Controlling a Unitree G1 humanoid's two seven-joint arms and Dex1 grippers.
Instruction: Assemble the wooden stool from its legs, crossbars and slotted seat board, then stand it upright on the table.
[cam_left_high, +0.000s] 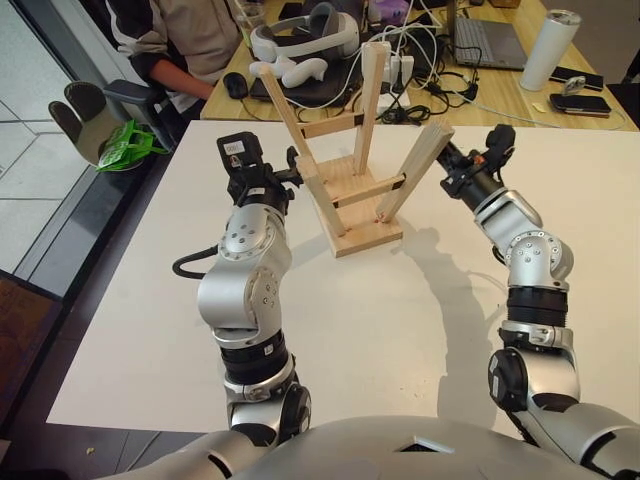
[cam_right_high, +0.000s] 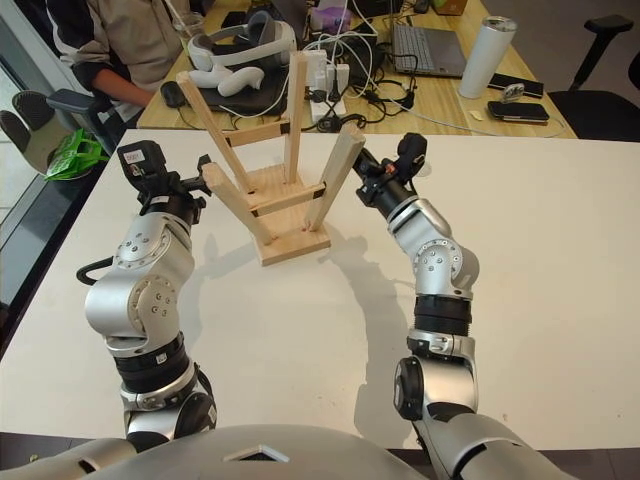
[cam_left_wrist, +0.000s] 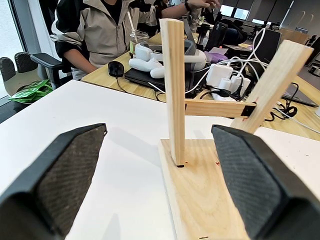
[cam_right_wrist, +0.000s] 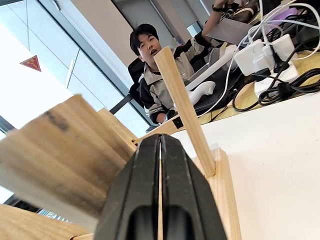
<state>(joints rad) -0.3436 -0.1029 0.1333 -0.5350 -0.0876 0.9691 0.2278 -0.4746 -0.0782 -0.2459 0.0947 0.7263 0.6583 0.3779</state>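
The stool stands upside down on the tabletop (cam_left_high: 400, 330). Its slotted seat board (cam_left_high: 362, 238) lies flat and all four legs point up, tied by two crossbars (cam_left_high: 331, 125).

The right end effector (cam_left_high: 452, 165) is at the upper end of the leaning leg (cam_left_high: 415, 172), on the side away from the other legs. Its fingers are drawn together with only a sliver between them. The leg's end lies against them, and I cannot tell whether any wood is actually pinched.

The left end effector (cam_left_high: 290, 182) has its pads (cam_left_wrist: 70, 175) spread wide apart and holds nothing. The seat board's edge sits just ahead of it, and the nearest leg (cam_left_high: 318, 195) is beside it.

Judging by this, assembly is near its end and the step in hand is seating that last leg, which splays outward from its slot. The next move likely calls for the right end effector to open and pull back to the right, leaving the leg at its slant. The left would meanwhile pull back from the stool toward the table's left edge. Turning the stool upright remains.
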